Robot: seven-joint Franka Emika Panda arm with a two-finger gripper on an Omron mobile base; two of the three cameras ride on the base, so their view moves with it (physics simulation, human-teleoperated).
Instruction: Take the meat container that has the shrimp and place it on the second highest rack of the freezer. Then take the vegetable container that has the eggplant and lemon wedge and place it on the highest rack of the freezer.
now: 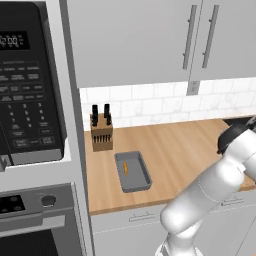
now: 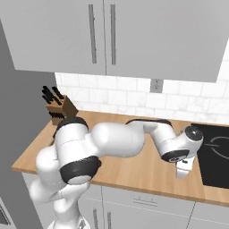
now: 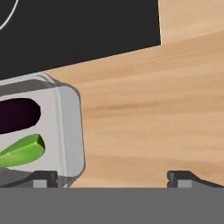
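Hand view shows the end effector released, fingers spread wide, hovering low beside the pale vegetable container holding the eggplant and lemon wedge. The meat container with its shrimp sits apart on the counter. Grabbing the wrong tray first looks likely.
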